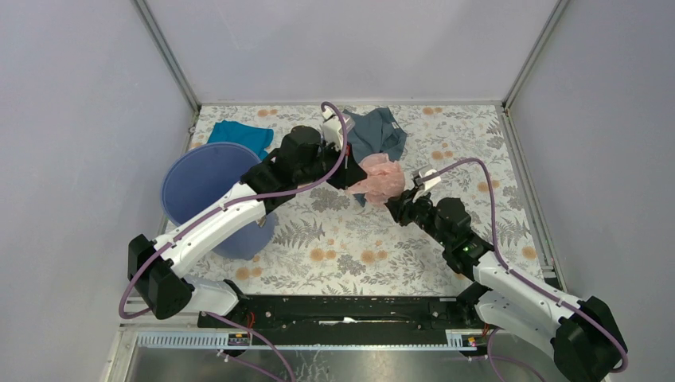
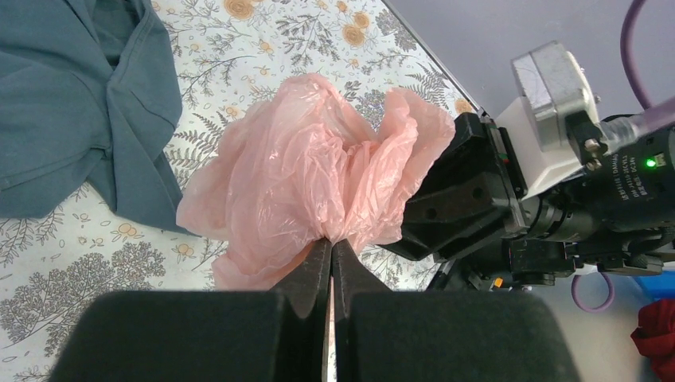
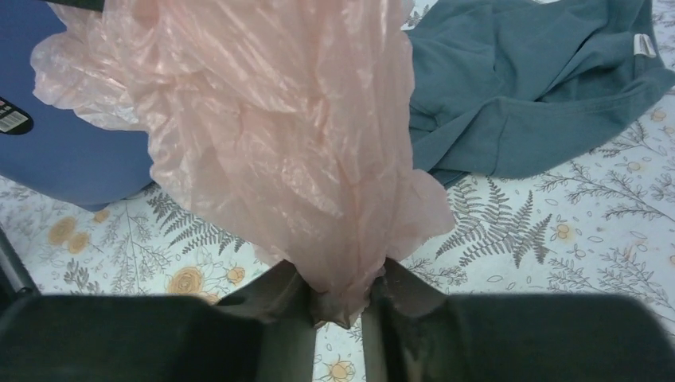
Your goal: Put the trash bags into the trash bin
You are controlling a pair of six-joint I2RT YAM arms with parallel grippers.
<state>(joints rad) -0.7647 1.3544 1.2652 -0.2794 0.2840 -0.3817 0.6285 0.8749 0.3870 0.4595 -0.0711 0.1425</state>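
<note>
jaws both tight on pink bag (image 2: 302, 183)

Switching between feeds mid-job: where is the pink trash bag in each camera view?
Top external: pink bag at centre, bunched between the two arms' tips.
Left wrist: pink bag mid-frame, pinched by the left claw.
Right wrist: pink bag upper centre-left, pinched by the right claw.
Shared landmark: grey-blue garment, beside the bag in every view.
</note>
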